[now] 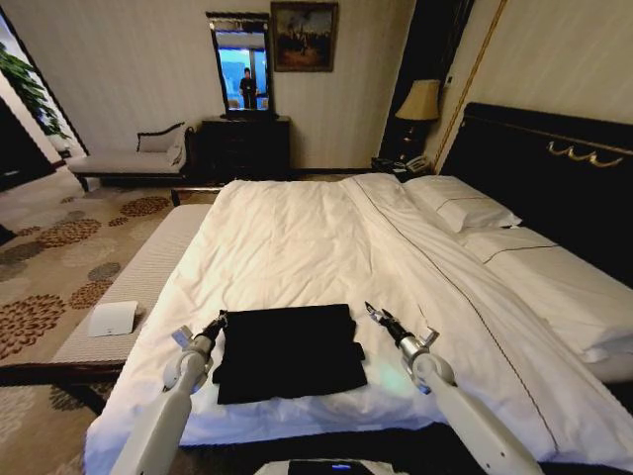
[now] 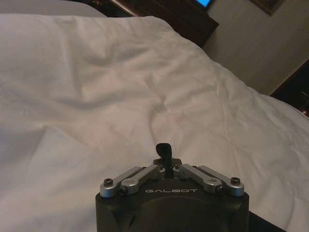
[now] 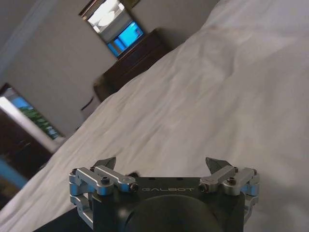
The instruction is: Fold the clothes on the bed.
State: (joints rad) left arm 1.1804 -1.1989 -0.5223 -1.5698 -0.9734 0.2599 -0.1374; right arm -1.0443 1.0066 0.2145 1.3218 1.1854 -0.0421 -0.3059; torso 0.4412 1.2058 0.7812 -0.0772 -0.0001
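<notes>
The clothes point(image 1: 292, 348), a black T-shirt, lie folded into a flat rectangle near the front edge of the bed point(image 1: 297, 233), on its white duvet. My left gripper point(image 1: 220, 319) holds the shirt's far left corner. In the left wrist view, the left gripper point(image 2: 163, 149) has its fingers shut together over bare white duvet, with a bit of the black shirt between them. My right gripper point(image 1: 371, 310) is just off the shirt's far right corner. The right wrist view shows the right gripper point(image 3: 161, 164) open wide, with white bedding beyond it.
A padded bench point(image 1: 138, 277) runs along the bed's left side with a white card point(image 1: 112, 319) on it. Pillows point(image 1: 460, 203) and a dark headboard point(image 1: 554, 158) lie to the right. A chaise point(image 1: 129, 158) and a dresser point(image 1: 245, 146) stand at the far wall.
</notes>
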